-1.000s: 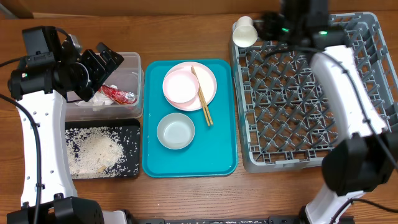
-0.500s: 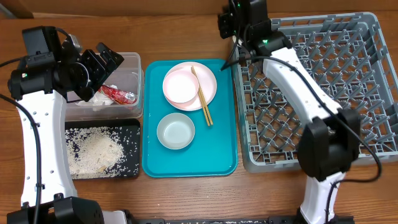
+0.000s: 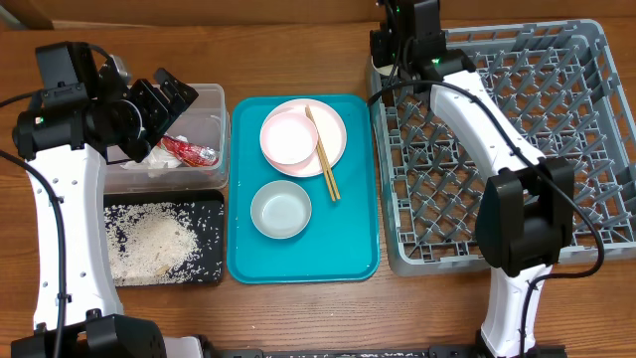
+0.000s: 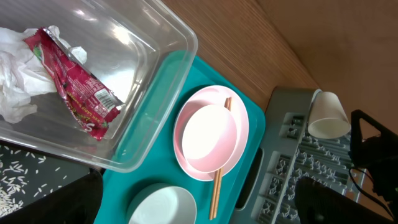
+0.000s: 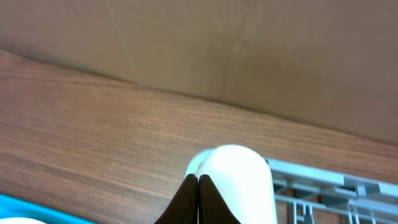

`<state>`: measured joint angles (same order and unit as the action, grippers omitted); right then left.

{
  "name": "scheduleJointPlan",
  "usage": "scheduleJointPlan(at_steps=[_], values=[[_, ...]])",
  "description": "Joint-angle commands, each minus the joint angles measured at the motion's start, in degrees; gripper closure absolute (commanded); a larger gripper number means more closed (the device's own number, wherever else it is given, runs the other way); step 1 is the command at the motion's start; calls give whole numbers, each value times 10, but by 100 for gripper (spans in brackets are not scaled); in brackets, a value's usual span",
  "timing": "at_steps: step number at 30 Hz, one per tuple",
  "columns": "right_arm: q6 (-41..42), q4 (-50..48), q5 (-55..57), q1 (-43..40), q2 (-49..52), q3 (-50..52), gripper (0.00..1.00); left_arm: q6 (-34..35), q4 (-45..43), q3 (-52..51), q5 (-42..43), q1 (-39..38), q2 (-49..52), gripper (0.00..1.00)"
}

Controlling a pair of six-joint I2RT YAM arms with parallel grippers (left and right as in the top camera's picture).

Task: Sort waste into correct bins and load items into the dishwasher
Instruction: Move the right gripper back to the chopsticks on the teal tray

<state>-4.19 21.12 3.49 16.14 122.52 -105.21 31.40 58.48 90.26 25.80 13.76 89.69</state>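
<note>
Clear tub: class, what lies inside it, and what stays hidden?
A red wrapper partly over a crumpled napkin. Overhead, the left arm covers part of the tub.

Overhead: I look straight down from far off, over the whole desk (image 3: 298, 308).
Left wrist: near, slanted across the clear tub (image 4: 155, 37) toward the pink plate (image 4: 242, 127), shared with overhead.
Right wrist: very near, low-angled, onto the white cup (image 5: 239, 180), shared with left wrist.

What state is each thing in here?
white cup, on its side at rack corner.
right hand, shut, beside white cup.
left hand, open, empty.
clear tub, holds napkin and wrapper.
black tray, holds rice.
pink plate, carries bowl and chopsticks.
second bowl, upright, empty.
</note>
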Motion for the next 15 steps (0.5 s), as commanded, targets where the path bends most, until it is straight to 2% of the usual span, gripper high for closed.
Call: scheduleJointPlan(at_steps=[1, 15], values=[[-1, 16, 7, -1, 3, -1, 96, -1, -1, 10, 6, 1, 2, 0], [-1, 86, 8, -1, 3, -2, 96, -1, 0, 10, 6, 1, 2, 0]])
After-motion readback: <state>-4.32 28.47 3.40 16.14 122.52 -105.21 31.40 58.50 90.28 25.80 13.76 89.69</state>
